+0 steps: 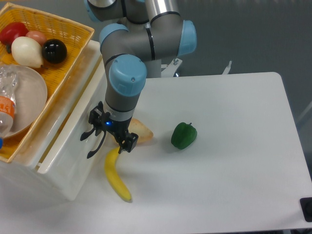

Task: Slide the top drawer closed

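The top drawer is a glossy cream-white box standing partly pulled out of the cabinet at the left, with a narrow strip of its inside showing. My gripper points down at a slight tilt and presses against the drawer's front. The arm's wrist leaves the fingertips in view, and they stand wide apart. Nothing is visibly held.
An orange wicker basket with fruit, a white bowl and a plastic bottle sits on top of the cabinet. A banana, a piece of bread and a green pepper lie on the white table, close to the gripper.
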Robot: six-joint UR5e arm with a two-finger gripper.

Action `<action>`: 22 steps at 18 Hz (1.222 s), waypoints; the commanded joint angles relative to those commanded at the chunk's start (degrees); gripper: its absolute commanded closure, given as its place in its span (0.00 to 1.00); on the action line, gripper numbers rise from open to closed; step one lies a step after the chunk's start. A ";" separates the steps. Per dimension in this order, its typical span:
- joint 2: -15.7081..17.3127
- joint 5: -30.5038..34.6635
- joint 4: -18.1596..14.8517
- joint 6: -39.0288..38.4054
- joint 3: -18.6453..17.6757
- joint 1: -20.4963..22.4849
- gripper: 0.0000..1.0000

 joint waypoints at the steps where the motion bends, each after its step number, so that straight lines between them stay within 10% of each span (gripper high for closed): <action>1: 0.00 -0.09 0.09 0.00 -0.09 0.00 0.03; 22: -0.09 0.09 0.35 -0.70 0.08 1.49 0.00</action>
